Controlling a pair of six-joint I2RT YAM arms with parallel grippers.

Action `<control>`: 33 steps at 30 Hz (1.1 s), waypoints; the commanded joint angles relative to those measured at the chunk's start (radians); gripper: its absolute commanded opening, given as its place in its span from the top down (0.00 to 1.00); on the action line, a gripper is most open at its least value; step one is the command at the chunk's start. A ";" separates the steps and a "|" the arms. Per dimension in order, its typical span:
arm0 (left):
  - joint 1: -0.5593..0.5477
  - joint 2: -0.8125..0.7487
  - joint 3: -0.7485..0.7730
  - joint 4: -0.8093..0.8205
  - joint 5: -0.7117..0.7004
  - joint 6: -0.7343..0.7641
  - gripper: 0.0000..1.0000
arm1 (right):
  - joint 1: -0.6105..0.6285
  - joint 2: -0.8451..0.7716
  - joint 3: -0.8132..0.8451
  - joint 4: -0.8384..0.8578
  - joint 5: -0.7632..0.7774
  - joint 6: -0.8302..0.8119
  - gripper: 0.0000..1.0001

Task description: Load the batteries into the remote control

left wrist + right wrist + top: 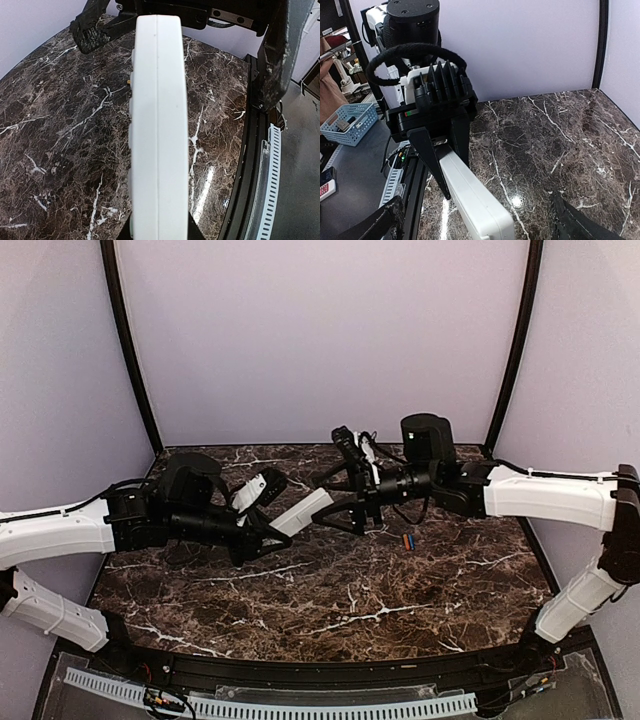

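Plainly, the left gripper (pixel 268 530) is clamped on the remote control (pixel 302 510), holding it off the dark marble table (pixel 350 600) left of centre in the top view, with the white bar slanting up toward the middle of the frame. In the right wrist view its two black fingers (pixel 427 150) pinch the far part of the bar from either side, and the free end juts toward the lower middle of that frame. The left wrist view shows the remote edge-on, a white band running from the bottom edge up through the centre, with buttons bulging on its left side. The right gripper (pixel 338 502) stands with its jaws wide apart at the remote's free end, one finger above and one below it in the top view; whether either finger touches the bar I cannot tell. The batteries (pixel 407 540), one orange-red and one blue, lie side by side on the marble right of centre, below the right arm's wrist and apart from both grippers.
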State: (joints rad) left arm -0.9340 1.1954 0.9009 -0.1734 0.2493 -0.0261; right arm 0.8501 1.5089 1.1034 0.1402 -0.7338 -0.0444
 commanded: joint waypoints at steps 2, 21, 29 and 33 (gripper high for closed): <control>-0.003 -0.032 0.033 0.036 0.017 0.013 1.00 | 0.019 -0.011 0.036 -0.057 0.075 -0.017 0.08; -0.001 -0.017 0.054 0.020 0.066 0.007 1.00 | 0.060 -0.001 0.038 -0.041 0.106 -0.108 0.23; -0.002 -0.009 0.053 0.019 0.040 0.000 1.00 | 0.060 -0.051 0.024 -0.088 0.110 -0.160 0.23; -0.002 0.000 0.049 0.037 0.063 0.011 1.00 | 0.060 -0.079 0.016 -0.112 0.114 -0.182 0.22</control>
State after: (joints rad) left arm -0.9340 1.1946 0.9306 -0.1581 0.2935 -0.0231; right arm 0.9016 1.4780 1.1183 0.0532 -0.6270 -0.1875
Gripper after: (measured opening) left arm 0.178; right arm 0.775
